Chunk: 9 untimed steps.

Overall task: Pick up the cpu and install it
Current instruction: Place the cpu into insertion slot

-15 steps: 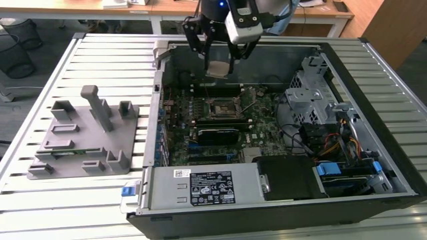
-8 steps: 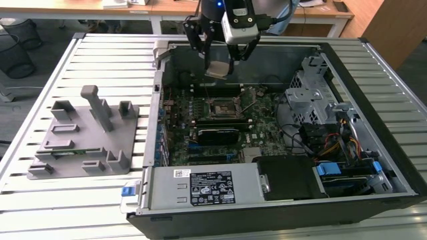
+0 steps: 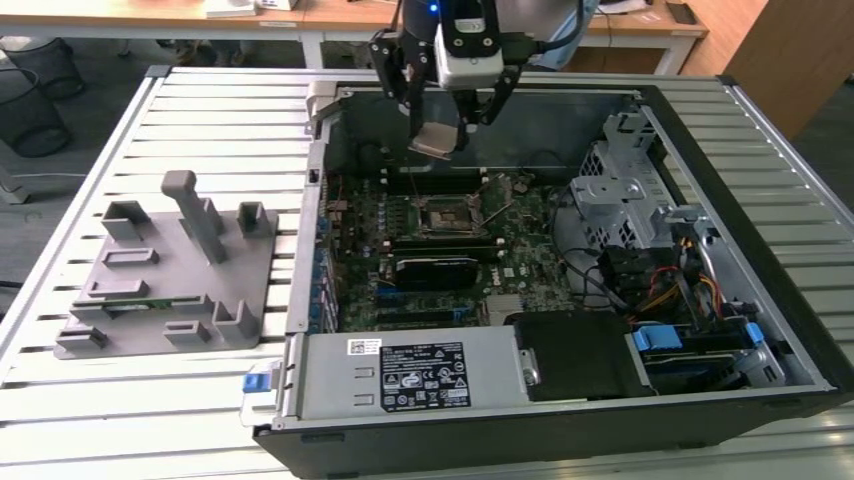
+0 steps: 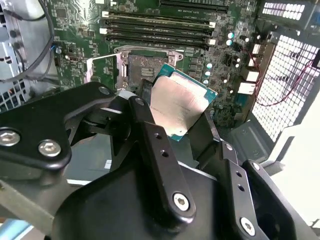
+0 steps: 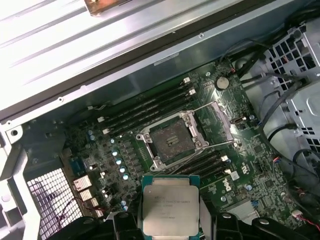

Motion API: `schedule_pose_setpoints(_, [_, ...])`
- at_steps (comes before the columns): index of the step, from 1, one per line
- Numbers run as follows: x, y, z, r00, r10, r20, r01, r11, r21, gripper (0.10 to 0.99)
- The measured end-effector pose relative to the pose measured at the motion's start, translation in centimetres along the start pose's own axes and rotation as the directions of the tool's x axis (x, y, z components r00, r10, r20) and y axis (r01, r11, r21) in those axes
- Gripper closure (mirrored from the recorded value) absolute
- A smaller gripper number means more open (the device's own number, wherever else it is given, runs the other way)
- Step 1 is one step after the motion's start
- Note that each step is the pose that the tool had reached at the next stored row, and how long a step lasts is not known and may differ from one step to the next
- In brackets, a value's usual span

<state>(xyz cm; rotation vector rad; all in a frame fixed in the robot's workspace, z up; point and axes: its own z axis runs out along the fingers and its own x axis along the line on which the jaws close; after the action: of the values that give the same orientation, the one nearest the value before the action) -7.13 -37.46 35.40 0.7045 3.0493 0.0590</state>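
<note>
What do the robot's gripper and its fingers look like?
The gripper has a light grey body between black linkages, with a small blue light above it. In the second wrist view its fingers are flat black bars with small holes and silver screw heads at the joints.

the gripper [image 3: 443,128] shows at the top centre of the exterior view: a light grey boxy housing [image 3: 467,52] flanked by thin black linkage bars [image 3: 390,70], with a small blue light [image 3: 431,8] above. in the second wrist view its fingers [image 4: 152,142] are flat matte black bars with small drilled holes, pinned by silver hex-socket screws [image 4: 181,201] to broad black plates [image 4: 45,117].
</note>
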Motion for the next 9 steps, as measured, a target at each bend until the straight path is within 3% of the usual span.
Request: schedule_pose_setpoints(9, [0.00,0.00,0.04,0.9961,0.089,0.0035,-0.089,0.9961,0.000,0.545])
